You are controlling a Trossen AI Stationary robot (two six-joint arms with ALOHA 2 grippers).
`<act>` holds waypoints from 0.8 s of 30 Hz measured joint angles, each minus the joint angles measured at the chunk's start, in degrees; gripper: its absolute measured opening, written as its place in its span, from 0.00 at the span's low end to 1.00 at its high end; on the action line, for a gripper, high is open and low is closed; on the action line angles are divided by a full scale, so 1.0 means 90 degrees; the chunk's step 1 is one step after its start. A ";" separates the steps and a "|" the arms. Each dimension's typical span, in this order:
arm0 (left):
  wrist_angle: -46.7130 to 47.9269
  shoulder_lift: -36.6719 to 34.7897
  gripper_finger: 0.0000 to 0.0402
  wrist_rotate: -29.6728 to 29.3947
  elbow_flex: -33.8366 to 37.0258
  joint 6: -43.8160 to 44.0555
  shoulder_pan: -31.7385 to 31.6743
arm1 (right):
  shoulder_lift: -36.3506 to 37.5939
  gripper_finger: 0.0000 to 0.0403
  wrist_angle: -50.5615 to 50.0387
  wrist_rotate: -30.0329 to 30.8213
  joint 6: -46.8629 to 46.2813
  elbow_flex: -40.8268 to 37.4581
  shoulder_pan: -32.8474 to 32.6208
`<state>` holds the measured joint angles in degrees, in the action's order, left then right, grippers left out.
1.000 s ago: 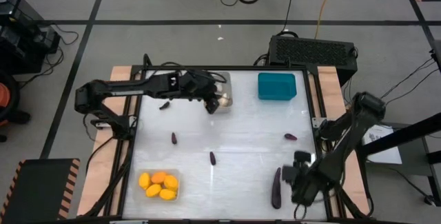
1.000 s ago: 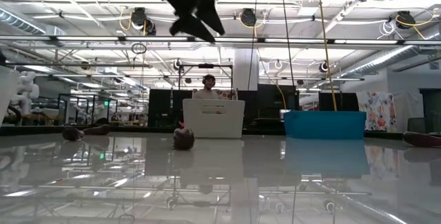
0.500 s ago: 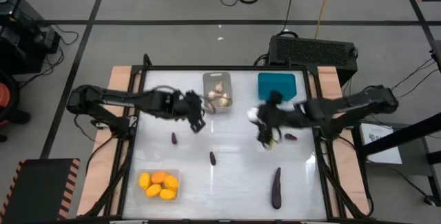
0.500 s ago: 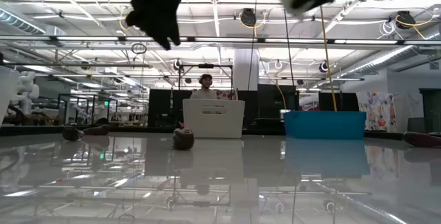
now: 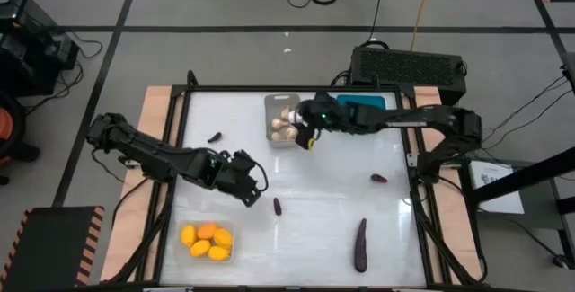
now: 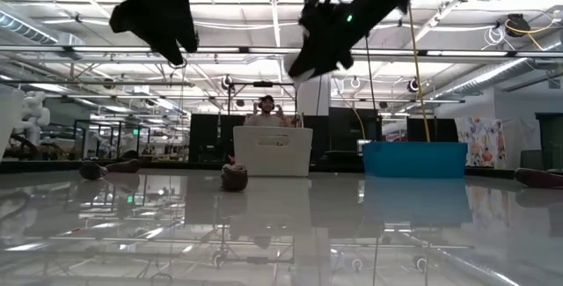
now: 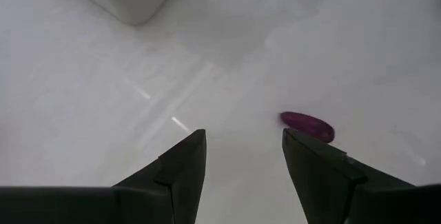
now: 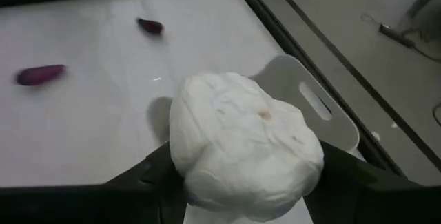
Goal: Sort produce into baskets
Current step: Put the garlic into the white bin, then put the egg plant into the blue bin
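White garlic bulb (image 8: 244,151) gripped by right tool (image 5: 310,137) | left tool (image 7: 241,158) open | no legible writing

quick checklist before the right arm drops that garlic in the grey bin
1. Right pincer shut on the garlic bulb: ok.
2. Pincer directly over the grey bin: cannot tell; in the high view it sits at the bin's right edge.
3. Bin already holds only garlic: ok.
4. Left pincer away from the bin, open above the table near a small eggplant: ok.
5. Teal bin beside the drop point, partly under the right arm: ok.
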<state>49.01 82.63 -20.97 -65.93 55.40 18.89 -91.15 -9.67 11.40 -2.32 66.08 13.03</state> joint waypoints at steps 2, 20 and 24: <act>0.0000 0.0000 0.50 -0.0075 0.0000 0.0278 0.0134 | -0.0264 0.56 0.0124 -0.0010 -0.0136 0.0002 0.0136; -0.0062 -0.0002 0.50 -0.0658 0.0000 0.0784 0.0406 | -0.0225 0.79 -0.0249 -0.0146 -0.0381 0.0002 0.0306; -0.0074 -0.0002 0.50 -0.0743 0.0000 0.0454 0.0404 | 0.0238 0.79 -0.0956 -0.0146 -0.0978 0.0004 0.0268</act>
<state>48.34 82.61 -27.66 -65.93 59.48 22.52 -89.00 -18.27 10.09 -11.12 66.12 15.44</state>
